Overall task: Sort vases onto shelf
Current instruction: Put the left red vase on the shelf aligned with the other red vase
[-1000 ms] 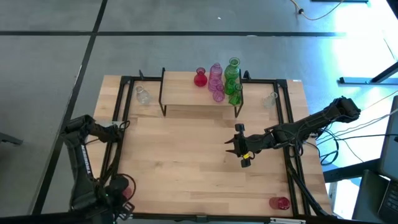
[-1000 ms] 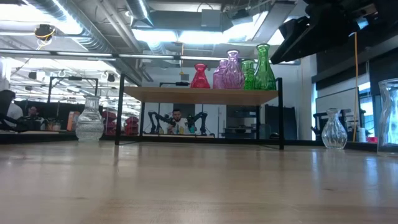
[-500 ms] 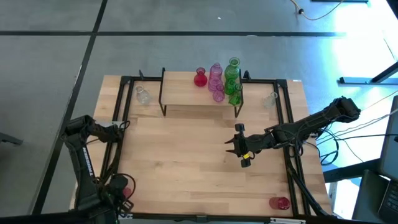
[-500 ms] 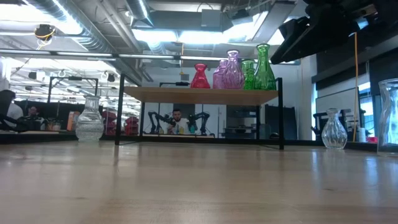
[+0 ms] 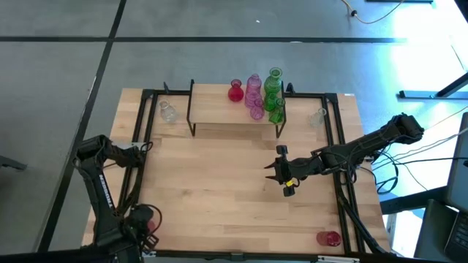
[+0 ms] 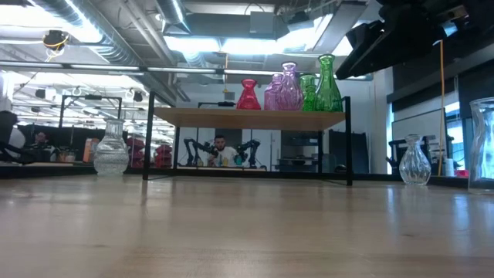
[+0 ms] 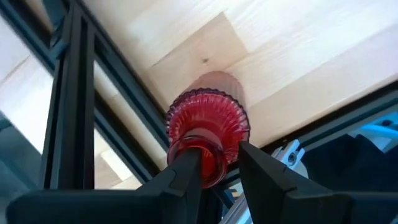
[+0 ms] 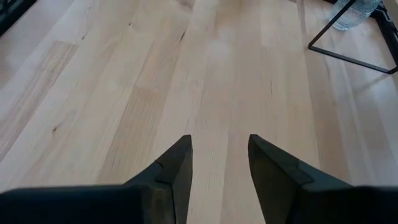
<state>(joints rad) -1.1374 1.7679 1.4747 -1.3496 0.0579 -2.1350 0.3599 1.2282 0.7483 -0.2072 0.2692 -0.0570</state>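
From above, the left tool sits at the worktop's near-left corner on a red vase; the right tool, empty and part open, hangs over the middle. Five vases crowd the shelf's right end.

At worktop level, clear vases flank the shelf.

The left wrist view shows the fingers closing at the red vase's rim: pickup step, I judge; next a straight lift, then carry to the shelf.

No readable writing anywhere.

Left tool part open, closing; right tool open, empty.
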